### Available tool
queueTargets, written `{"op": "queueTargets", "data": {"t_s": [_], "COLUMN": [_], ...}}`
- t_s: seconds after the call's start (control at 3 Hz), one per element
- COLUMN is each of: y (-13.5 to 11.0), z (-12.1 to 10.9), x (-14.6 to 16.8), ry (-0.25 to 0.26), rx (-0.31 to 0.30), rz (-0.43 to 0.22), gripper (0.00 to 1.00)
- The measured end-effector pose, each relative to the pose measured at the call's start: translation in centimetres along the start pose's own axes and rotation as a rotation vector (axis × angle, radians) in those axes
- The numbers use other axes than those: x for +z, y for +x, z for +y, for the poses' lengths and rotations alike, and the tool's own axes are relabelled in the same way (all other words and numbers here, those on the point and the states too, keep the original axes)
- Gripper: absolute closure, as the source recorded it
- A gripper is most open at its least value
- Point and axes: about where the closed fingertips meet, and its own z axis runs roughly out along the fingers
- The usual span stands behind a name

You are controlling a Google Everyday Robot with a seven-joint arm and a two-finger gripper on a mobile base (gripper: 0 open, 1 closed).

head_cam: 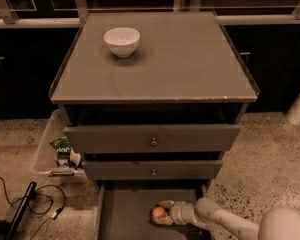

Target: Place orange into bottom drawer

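Note:
The bottom drawer (125, 219) is pulled open at the foot of the grey cabinet, its flat grey floor showing. The orange (158, 212) sits low inside it, right of the middle. My gripper (162, 212) reaches in from the lower right, with one finger above the orange and one below it, opening around it. The white arm runs off to the bottom right corner.
A white bowl (122, 40) stands on the cabinet top (190, 64) at the back left. Two upper drawers with round knobs (153, 142) are partly out. A clear bin (50, 149) with a green packet stands left of the cabinet. Black cables (35, 204) lie on the floor at the lower left.

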Motion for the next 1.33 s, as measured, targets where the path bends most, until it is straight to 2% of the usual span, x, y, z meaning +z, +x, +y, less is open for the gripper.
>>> {"op": "queueTargets", "data": {"t_s": [0.33, 0.67, 1.0, 1.33], "y": [0.0, -0.1, -1.3, -2.0], "z": [0.0, 0.3, -0.7, -2.7], "x": [0.0, -0.4, -4.8, -13.3], "ry": [0.000, 0.003, 0.086, 0.248], "rx": [0.000, -0.005, -0.038, -0.058], "rz": [0.000, -0.006, -0.031, -0.052], "gripper": [0.00, 0.00, 0.00, 0.00]}}
